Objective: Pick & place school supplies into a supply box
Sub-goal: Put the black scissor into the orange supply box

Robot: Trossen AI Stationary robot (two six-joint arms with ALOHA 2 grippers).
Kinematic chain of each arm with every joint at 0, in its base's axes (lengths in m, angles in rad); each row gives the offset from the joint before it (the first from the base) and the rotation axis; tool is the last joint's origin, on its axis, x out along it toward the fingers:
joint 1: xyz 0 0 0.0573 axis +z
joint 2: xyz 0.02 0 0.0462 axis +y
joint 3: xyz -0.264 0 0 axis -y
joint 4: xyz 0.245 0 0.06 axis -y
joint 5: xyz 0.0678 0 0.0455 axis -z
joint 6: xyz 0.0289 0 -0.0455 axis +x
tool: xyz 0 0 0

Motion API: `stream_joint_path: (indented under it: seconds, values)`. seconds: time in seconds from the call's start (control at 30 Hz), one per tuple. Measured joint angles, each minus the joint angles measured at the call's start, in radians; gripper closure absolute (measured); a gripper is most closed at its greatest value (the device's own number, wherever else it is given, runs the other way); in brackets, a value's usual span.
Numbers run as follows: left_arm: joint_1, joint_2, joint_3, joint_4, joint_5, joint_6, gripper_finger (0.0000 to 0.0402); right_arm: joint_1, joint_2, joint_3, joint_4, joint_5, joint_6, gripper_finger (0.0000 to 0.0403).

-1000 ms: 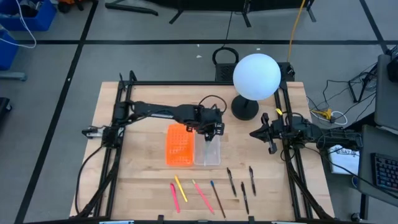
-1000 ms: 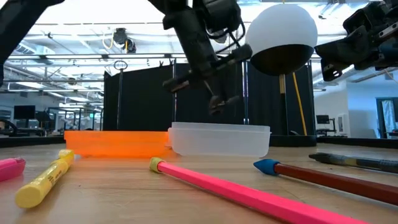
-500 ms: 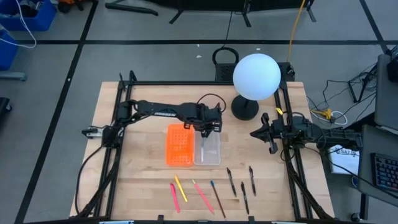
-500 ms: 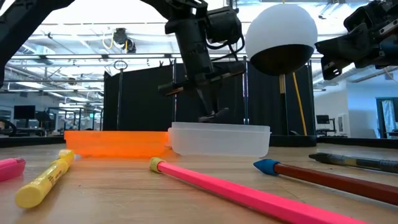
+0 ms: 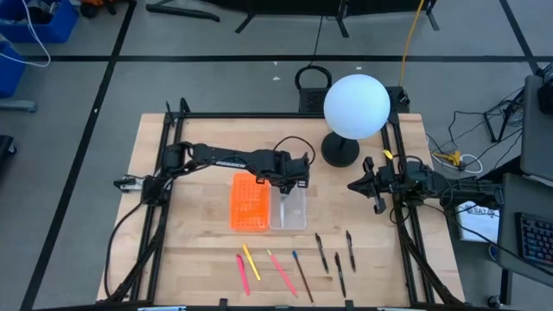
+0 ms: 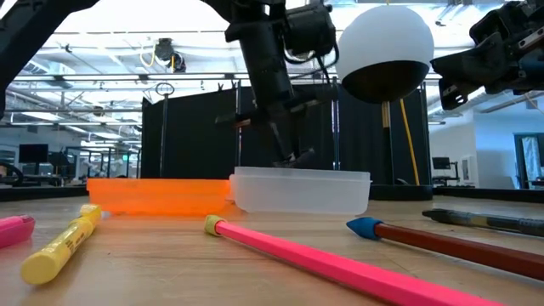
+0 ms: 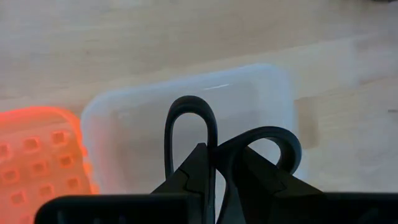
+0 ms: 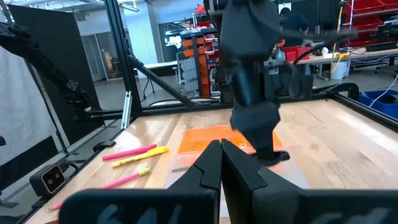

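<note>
Progress: early, by my reading; no supply lies in the box yet, as far as the views show, and the first one is just arriving.
Left hand (image 5: 292,175): pinching the scissors (image 7: 214,143), hanging just above the clear tray (image 5: 289,207); in the left wrist view the two black handle loops stick out past the fingers, over the tray's floor.
Scissors: not yet let go; the low view shows them just above the tray rim, not resting inside.
Box: open flat on the counter (image 5: 190,246), orange half (image 5: 250,201) touching the clear tray along one long side.
Orange half: nothing seen in it.
Clear tray: looks empty below the scissors.
Left to do: release the scissors, then fetch the pens and pencils.
Pens and pencils (image 5: 294,265): a loose row on the counter, near its front edge, well apart from the box; pink, yellow, blue, brown and black ones.
Right hand (image 5: 370,187): waits beside the lamp (image 5: 355,106), fingers pressed together, holding nothing.
</note>
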Motion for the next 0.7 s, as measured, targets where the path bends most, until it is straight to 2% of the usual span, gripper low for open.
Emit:
stream_joint_path:
  seconds: [0.6, 0.7]
  values:
    - [-0.006, 0.089, 0.000, 0.035, 0.026, 0.004, 0.0343, 0.000, 0.014, 0.000, 0.006, 0.000, 0.008, 0.0403]
    - [-0.006, 0.089, 0.000, 0.034, 0.035, 0.008, 0.0300, 0.000, 0.014, 0.000, 0.001, 0.000, 0.008, 0.0403]
